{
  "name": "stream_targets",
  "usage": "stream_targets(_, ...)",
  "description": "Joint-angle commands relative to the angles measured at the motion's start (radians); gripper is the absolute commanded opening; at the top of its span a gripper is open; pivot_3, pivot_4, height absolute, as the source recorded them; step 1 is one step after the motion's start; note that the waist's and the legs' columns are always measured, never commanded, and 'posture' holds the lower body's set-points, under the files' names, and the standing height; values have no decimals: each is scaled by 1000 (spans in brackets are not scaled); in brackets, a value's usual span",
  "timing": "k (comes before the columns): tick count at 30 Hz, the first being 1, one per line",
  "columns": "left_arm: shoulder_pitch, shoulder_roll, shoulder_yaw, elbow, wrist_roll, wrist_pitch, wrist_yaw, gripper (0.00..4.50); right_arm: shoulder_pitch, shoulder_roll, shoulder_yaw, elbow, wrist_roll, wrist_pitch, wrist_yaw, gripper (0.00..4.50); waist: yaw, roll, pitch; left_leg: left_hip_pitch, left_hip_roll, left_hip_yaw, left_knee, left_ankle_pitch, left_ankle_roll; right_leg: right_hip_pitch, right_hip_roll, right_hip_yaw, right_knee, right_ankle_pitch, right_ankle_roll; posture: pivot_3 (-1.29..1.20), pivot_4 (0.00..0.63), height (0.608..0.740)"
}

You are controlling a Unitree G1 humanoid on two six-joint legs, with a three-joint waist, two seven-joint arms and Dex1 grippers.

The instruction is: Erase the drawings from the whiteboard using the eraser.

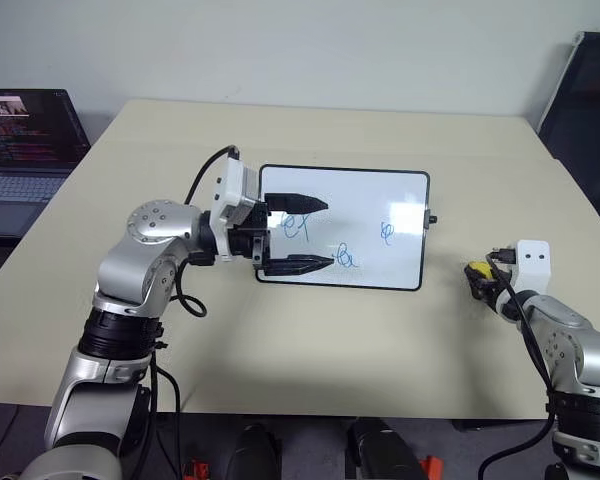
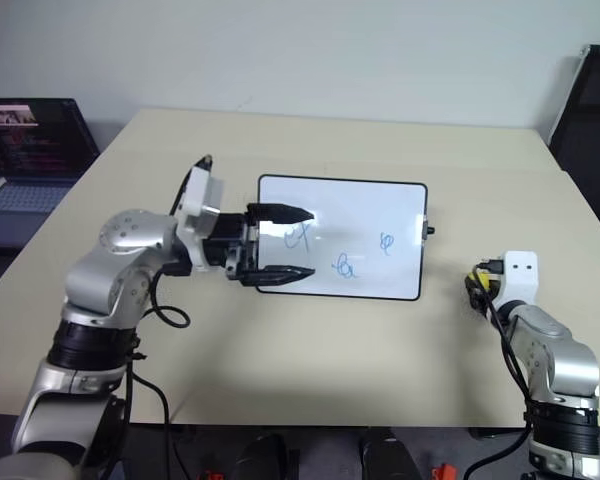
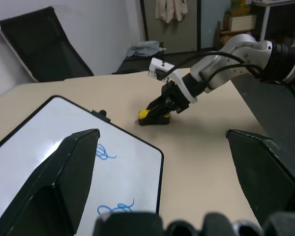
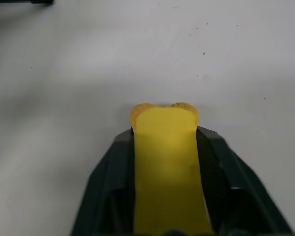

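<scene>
We find no word, label, brand or number that we can read. The whiteboard (image 1: 365,215) carries three blue scribbles (image 1: 345,257); they are loose loops, one with a crossed shape, and we make no letters of them. The laptop (image 1: 25,125) at the table's far left corner shows lines of coloured text on a dark screen, too small for us to read.
</scene>
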State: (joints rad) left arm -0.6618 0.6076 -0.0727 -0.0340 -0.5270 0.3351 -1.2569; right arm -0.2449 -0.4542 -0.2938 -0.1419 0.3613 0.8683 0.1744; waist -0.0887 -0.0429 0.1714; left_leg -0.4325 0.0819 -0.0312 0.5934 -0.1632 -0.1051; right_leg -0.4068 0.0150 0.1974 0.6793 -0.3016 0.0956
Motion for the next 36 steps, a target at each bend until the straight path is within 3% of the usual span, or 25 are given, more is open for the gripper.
stream_targets(1, 16, 7, 25, -5, 8, -22, 2, 4500, -12, 4, -22, -14, 0, -17, 0, 1176, 0, 0, 0, 0, 0, 0, 0, 0, 0, 0, 0, 0, 0, 0, 0, 0, 150, 740)
stream_targets(5, 60, 24, 45, -18, 16, 1, 49, 4500, 7, 9, -25, -58, 11, -7, 1, 1176, 0, 0, 0, 0, 0, 0, 0, 0, 0, 0, 0, 0, 0, 0, 0, 0, 150, 740)
stream_targets(14, 277, 53, 74, -245, 33, 103, 242, 4500, 145, -22, 77, -419, 22, 25, 52, 1175, 0, 1, 1, 0, 0, -1, 0, 0, 0, 0, 0, -1, 0, -1, 0, 0, 150, 740)
stream_targets(20, 298, 37, 73, -275, 41, 123, 325, 4500, 118, -16, 135, -546, 43, 35, 79, 1175, 2, 1, 1, 0, 0, -2, 3, 1, 1, 1, 0, -1, 1, -3, -5, 0, 150, 740)
stream_targets(29, 239, 0, 64, -248, 38, 130, 373, 4500, -61, 1, 316, -451, -75, -25, 62, 1174, 1, 1, 1, 0, 0, -2, 4, 1, 1, 1, 0, -1, 0, -2, -4, 0, 150, 740)
stream_targets(36, 240, -2, 51, -239, 49, 127, 363, 4500, -189, 43, 405, -218, -245, -201, 18, 1174, 1, 1, 1, 0, 0, -2, 2, 1, 1, 1, 0, -2, 0, 1, 0, 0, 150, 740)
